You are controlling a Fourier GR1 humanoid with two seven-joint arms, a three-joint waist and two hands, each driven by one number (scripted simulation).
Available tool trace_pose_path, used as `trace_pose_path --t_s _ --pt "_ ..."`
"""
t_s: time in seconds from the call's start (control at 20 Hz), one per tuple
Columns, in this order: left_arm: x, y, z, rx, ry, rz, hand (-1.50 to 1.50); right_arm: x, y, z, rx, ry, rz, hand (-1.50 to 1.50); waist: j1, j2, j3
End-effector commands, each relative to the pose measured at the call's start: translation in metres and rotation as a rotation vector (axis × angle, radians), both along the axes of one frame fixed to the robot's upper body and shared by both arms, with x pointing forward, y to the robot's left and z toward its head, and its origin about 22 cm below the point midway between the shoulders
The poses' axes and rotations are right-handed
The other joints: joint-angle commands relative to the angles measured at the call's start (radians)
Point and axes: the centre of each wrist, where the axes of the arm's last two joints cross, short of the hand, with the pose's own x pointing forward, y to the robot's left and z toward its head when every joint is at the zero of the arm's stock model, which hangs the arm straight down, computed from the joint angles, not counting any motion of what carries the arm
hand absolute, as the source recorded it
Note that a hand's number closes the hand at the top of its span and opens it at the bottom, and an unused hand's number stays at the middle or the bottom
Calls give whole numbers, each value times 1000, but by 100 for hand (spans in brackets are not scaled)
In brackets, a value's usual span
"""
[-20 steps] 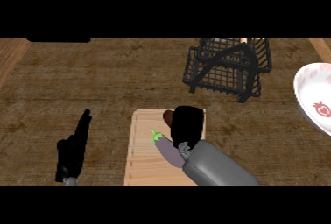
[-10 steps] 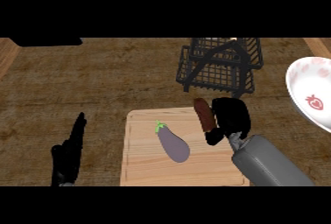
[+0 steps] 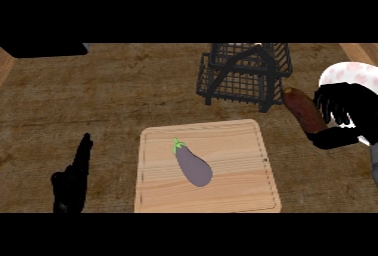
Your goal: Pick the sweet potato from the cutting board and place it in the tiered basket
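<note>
Sweet potato (image 3: pixel 303 111) clamped in curled fingers of right hand (image 3: pixel 345 116), right of frame, beside tiered basket (image 3: pixel 244 75). Left hand (image 3: pixel 72 177) rested lower left, fingers straight. Risk: basket rim clipped, potato dislodged.

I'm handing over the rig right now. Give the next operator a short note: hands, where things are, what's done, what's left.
Right hand: fingers curled round the sweet potato, held up to the right of the tiered basket, in front of the plate.
Left hand: open, resting at the lower left.
Cutting board: holds only the eggplant.
Done: sweet potato is off the board.
Left: carry it over the basket and release it inside.
</note>
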Motion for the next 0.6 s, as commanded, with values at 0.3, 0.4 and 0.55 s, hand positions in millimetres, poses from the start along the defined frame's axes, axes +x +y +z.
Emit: trace_pose_path --t_s 0.3,0.4,0.55 --pt "11 -12 -7 -10 53 -17 0 -54 -64 152 56 -340 15 150 32 13 -8" --pt "11 -25 -10 -16 64 -39 0 -68 -72 171 52 -348 23 150 34 13 -8" --pt "7 -32 -11 -19 52 -62 0 -65 -79 170 62 -359 -44 150 58 17 -8"
